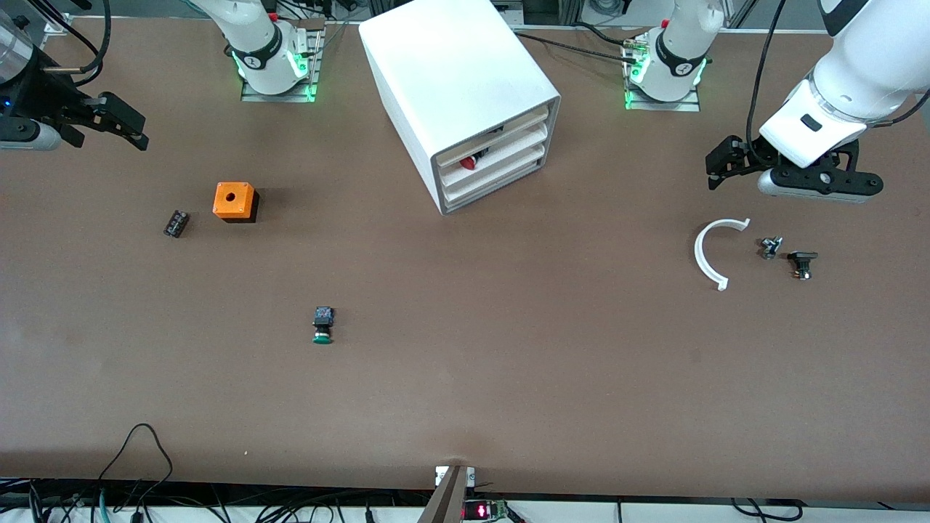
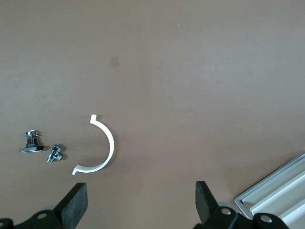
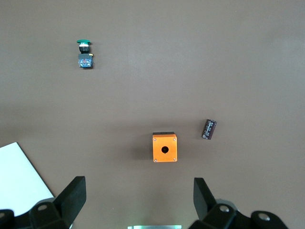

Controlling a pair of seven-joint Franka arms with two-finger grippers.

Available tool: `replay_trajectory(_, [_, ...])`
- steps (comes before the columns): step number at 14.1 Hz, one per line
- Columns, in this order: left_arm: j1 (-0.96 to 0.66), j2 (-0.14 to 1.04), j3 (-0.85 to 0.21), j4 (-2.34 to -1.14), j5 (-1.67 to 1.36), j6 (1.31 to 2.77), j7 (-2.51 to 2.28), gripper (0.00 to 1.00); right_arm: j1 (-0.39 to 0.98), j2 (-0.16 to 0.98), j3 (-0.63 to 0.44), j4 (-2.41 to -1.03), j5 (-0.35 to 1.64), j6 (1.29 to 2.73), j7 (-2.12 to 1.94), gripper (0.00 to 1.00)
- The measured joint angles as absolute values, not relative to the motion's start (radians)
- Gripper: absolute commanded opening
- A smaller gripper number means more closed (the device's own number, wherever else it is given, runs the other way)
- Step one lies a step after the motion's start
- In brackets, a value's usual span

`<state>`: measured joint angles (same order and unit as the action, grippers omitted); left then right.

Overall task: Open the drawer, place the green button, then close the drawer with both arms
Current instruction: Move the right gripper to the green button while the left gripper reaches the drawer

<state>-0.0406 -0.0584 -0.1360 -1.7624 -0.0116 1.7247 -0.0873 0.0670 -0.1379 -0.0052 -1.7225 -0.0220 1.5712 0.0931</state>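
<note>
Both grippers open & empty, left gripper (image 1: 716, 171) high over table, right gripper (image 1: 120, 120) at table edge; risk: grabbing wrong drawer (image 1: 494, 190) or button (image 1: 323, 325) rolling.

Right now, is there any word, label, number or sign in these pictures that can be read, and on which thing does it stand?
None can be read.
Round black mark on each arm base: a white sign, too small to read.
Small device with a red lit display at the table edge nearest the camera: too blurred to read.
Cabinet, green button, orange cube: no text shows.
</note>
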Motion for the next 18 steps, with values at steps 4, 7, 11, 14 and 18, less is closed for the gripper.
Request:
replay_trajectory(4, [-0.041, -0.058, -0.136, -1.762, -0.012, 1.715, -0.087, 1.00, 0.067, -0.138, -0.005, -1.719, -0.022, 1.560, 0.093, 1.00])
replay_trajectory(7, [-0.041, -0.058, -0.136, -1.762, -0.012, 1.714, -0.087, 1.00, 0.067, -0.137, -0.002, -1.717, -0.022, 1.513, 0.093, 1.00])
replay_trajectory(11, [-0.041, -0.058, -0.136, -1.762, -0.012, 1.714, -0.087, 1.00, 0.070, -0.091, 0.007, -1.719, -0.024, 1.512, 0.088, 1.00])
replay_trajectory(14, [-0.041, -0.059, -0.136, -1.761, -0.012, 1.714, -0.087, 1.00, 0.103, -0.009, 0.038, -1.721, -0.025, 1.655, 0.132, 1.00])
replay_trajectory(18, [-0.041, -0.059, -0.136, -1.759, -0.012, 1.706, -0.087, 1.00, 0.148, 0.151, 0.046, -1.721, -0.025, 1.897, 0.220, 1.00])
